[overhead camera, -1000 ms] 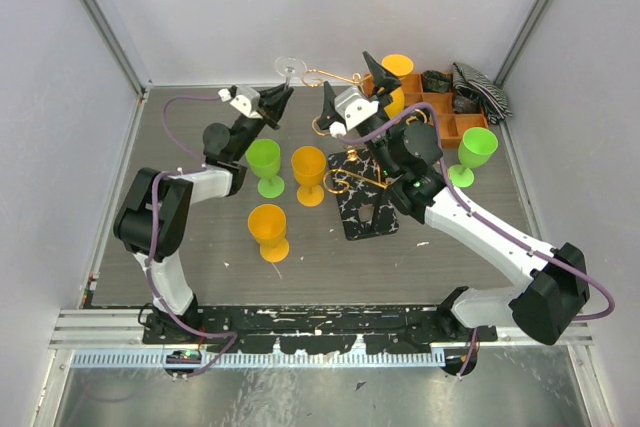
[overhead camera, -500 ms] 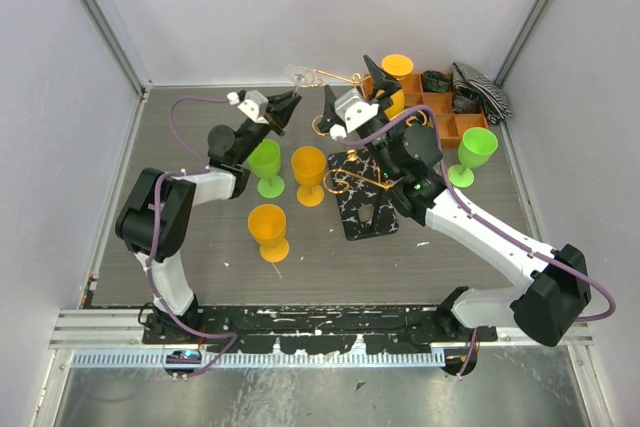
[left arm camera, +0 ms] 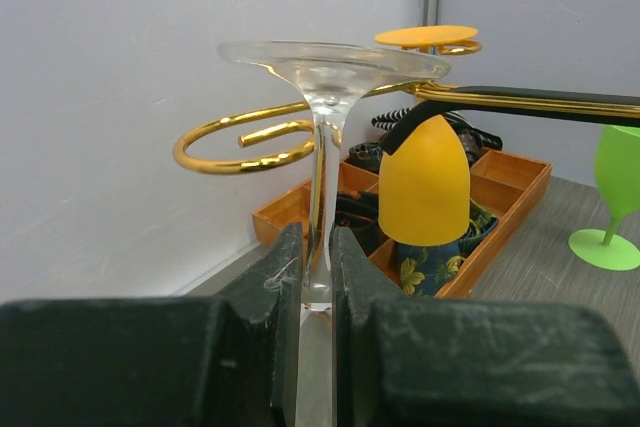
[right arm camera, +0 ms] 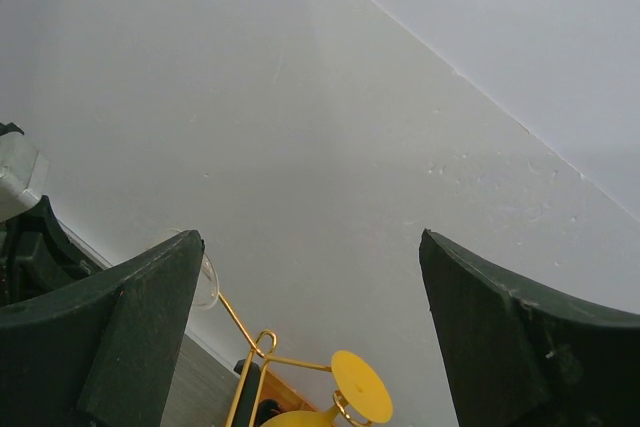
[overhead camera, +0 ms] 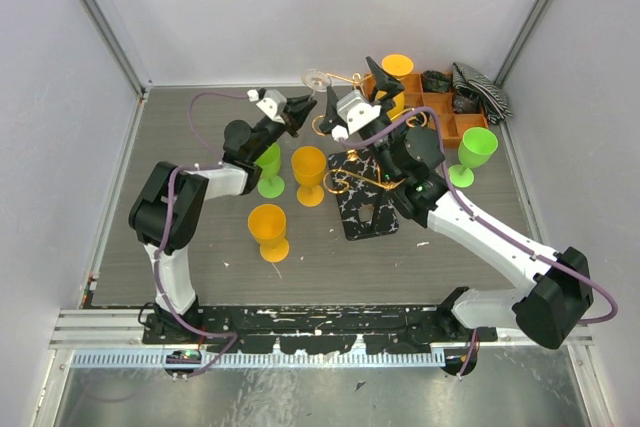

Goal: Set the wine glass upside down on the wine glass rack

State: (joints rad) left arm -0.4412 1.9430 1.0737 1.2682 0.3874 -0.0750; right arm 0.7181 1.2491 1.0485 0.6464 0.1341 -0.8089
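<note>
I'm gripping the wine glass [left arm camera: 322,137] by its stem, the left gripper [left arm camera: 315,277] clamped tight on it, foot uppermost just beside the rack [left arm camera: 235,147]'s gold curl above the fingers. The right gripper [right arm camera: 310,247] is hanging with fingers wide apart. Beyond the left gripper, the orange tray [left arm camera: 515,182] is holding dark, unclear items.

The left arm [overhead camera: 185,202] reaches far forward and toward the middle. The left end effector [overhead camera: 302,108] is held high, both fingers [left arm camera: 285,277] pressed against the stem of the wine glass [left arm camera: 322,137]. The right arm [overhead camera: 480,237] stretches forward and leftward, with the right end effector [overhead camera: 357,90] tilted upward and its jaws spread wide apart.
</note>
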